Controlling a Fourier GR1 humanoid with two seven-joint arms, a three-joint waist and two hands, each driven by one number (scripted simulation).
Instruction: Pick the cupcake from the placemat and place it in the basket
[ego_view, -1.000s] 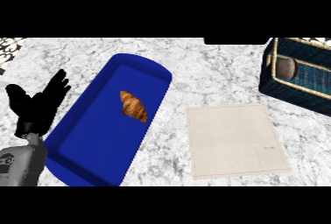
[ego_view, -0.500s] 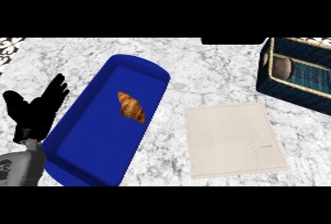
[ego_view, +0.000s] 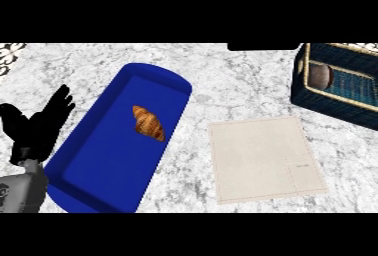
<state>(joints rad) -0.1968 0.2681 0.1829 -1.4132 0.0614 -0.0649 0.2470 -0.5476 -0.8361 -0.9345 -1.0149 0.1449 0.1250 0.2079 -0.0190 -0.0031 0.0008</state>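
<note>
The beige placemat (ego_view: 264, 159) lies flat on the marble counter right of centre, with nothing on it. At the upper right stands the dark blue woven basket (ego_view: 347, 102), partly cut off by the view's edge. Inside it, against its left wall, sits a round brown object (ego_view: 319, 75) that looks like the cupcake. My left hand (ego_view: 38, 127) is open at the far left, fingers up, resting beside the blue tray and holding nothing. My right hand does not show.
A long blue tray (ego_view: 96, 170) lies diagonally left of centre with a croissant (ego_view: 148, 122) on it. A patterned object (ego_view: 9, 50) peeks in at the upper left corner. Bare marble runs between tray, placemat and basket.
The basket and tray have slid slightly left in the view. My left hand has sunk a little towards the lower left and stays open.
</note>
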